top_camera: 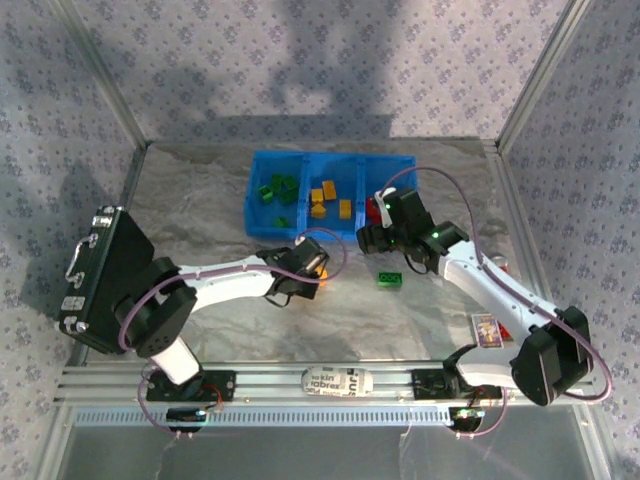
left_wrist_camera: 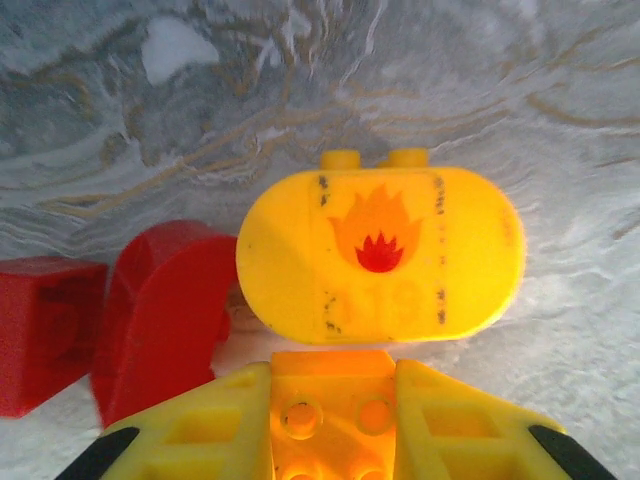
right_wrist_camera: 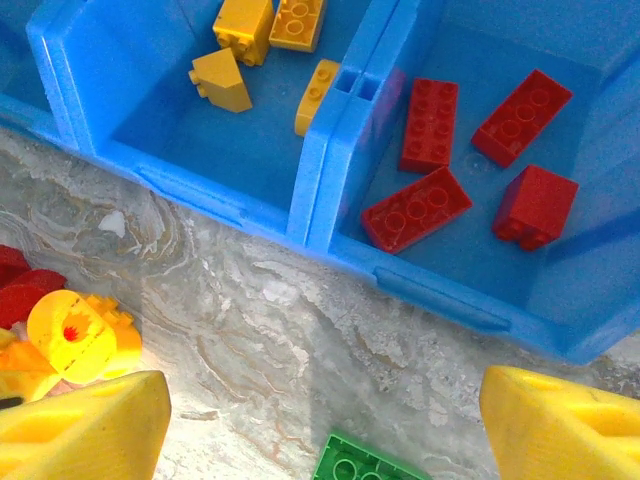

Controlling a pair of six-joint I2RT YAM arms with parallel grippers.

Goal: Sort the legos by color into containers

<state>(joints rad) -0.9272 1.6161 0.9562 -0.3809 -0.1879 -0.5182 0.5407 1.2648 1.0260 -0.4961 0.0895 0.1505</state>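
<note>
Orange brick (left_wrist_camera: pixel 333 405) clenched in left pincer (left_wrist_camera: pixel 330 372), arm outstretched low, right pincer (right_wrist_camera: pixel 322 385) spread beside blue tray (right_wrist_camera: pixel 310 170)

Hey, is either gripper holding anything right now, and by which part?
The left gripper looks shut on an orange brick, its fingers pressing the brick's two opposite sides. The right gripper is open and holds nothing.

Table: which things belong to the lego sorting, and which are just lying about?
Job: blue tray; green brick; round yellow piece; red pieces; orange brick.
Lying about: black case; small card.
</note>
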